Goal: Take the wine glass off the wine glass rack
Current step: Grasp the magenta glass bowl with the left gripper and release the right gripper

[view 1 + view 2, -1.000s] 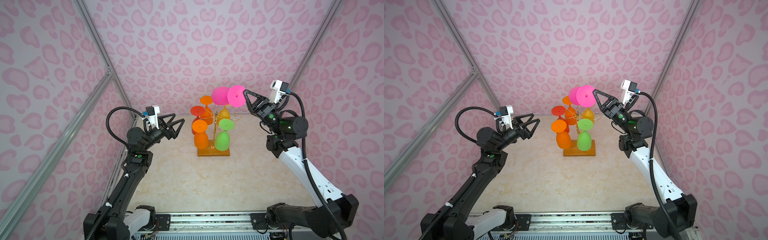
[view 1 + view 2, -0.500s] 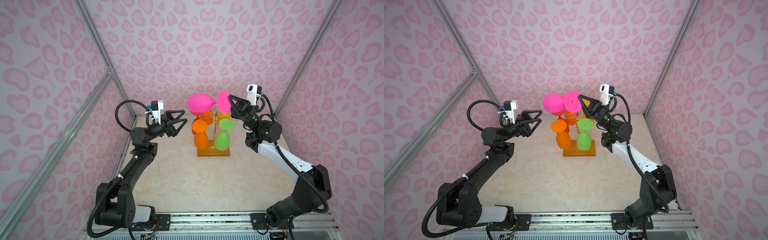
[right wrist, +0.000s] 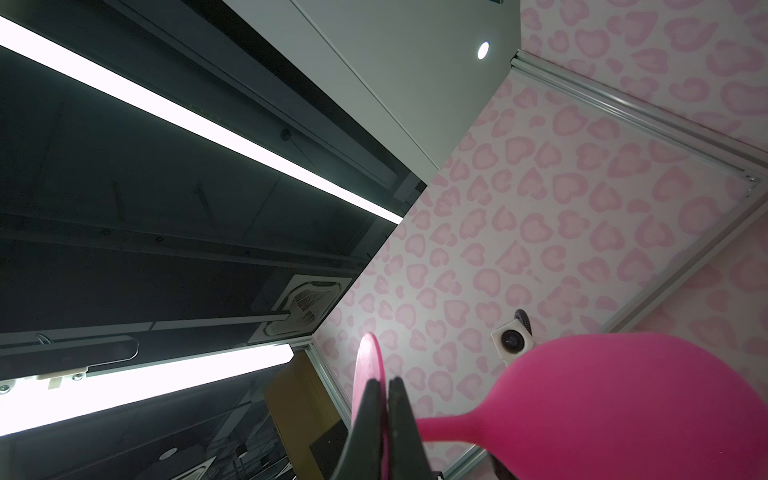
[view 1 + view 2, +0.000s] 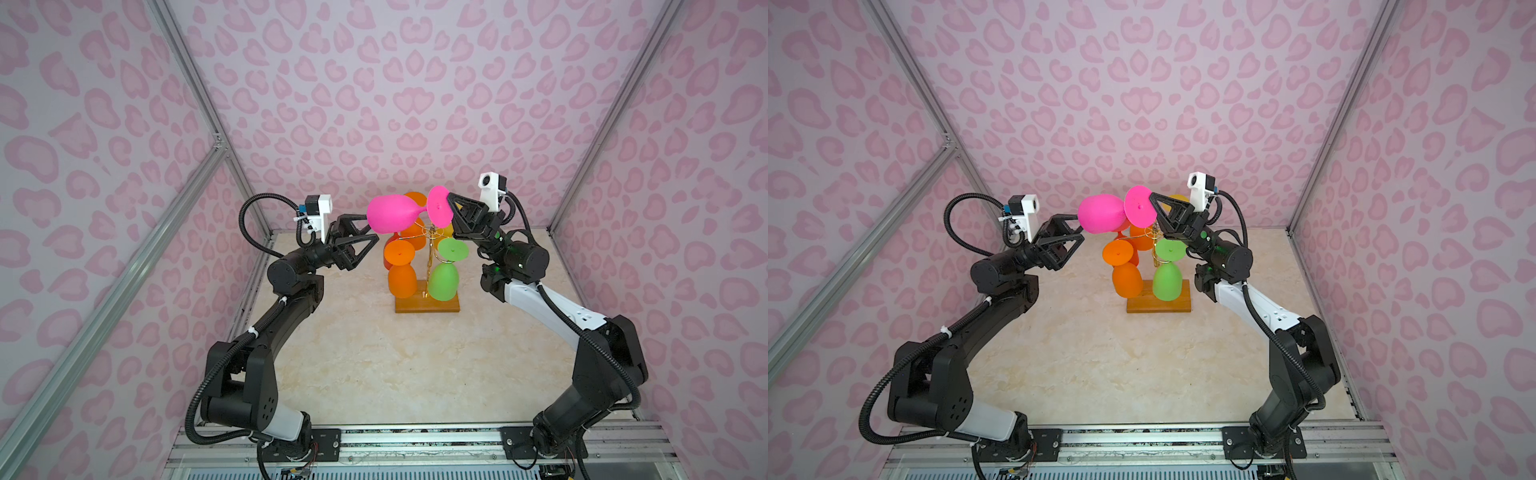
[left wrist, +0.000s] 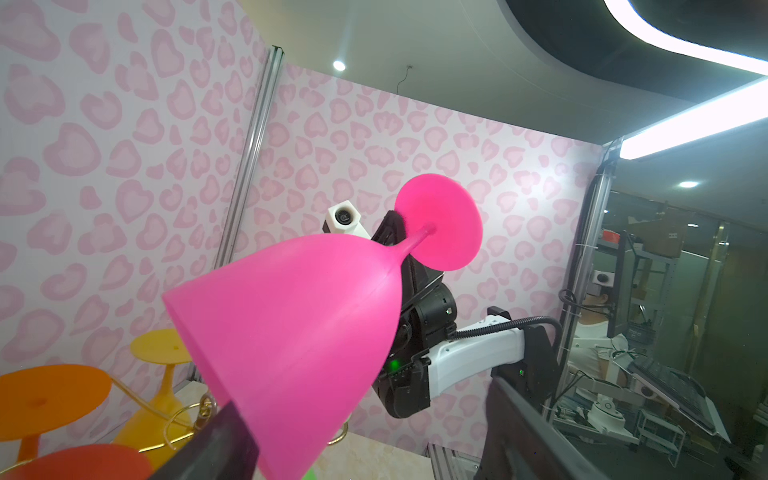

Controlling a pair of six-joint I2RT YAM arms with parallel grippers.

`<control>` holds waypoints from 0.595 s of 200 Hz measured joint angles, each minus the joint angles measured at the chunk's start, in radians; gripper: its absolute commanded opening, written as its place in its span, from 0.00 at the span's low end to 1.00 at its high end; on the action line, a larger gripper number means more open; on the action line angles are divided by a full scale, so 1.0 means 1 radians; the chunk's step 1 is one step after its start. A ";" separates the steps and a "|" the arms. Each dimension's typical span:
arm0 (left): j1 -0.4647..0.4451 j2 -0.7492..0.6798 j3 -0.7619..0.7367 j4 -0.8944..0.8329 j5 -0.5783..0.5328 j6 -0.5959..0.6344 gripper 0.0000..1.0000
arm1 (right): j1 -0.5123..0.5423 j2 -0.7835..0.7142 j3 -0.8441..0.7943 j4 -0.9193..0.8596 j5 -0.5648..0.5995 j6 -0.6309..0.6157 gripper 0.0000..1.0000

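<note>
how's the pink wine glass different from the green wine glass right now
The pink wine glass lies sideways in the air above the wine glass rack; the green wine glass hangs bowl-down from it. The right gripper pinches the pink wine glass by its foot; no gripper holds the green wine glass. Both share the same stemmed shape and opaque look.

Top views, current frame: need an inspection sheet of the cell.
Surface: beige marble-look tabletop; only the rack stands on it.
Job's things: pink wine glass held sideways above the wine glass rack, apparently free of its wire; orange glass and green glass hang bowl-down.
Clutter: nothing seen.
Tools: right tool shut on the pink glass's foot; left tool open, fingers astride the bowl's rim.
Cables: black hoses loop at both wrists, clear of the rack.
Surroundings: pink heart-print walls, aluminium frame.
</note>
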 measured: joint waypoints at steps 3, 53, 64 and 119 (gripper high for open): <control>-0.004 0.000 0.003 0.000 0.000 -0.003 0.71 | 0.000 0.002 0.001 0.001 0.000 0.002 0.00; -0.021 0.002 0.010 0.000 -0.001 -0.015 0.40 | -0.002 0.029 0.024 0.013 0.005 0.027 0.00; -0.021 0.002 0.010 0.000 -0.003 -0.015 0.32 | -0.005 0.032 0.026 0.017 0.005 0.033 0.00; -0.027 -0.017 0.004 0.027 0.001 -0.023 0.11 | -0.024 0.045 0.025 0.003 0.014 0.056 0.00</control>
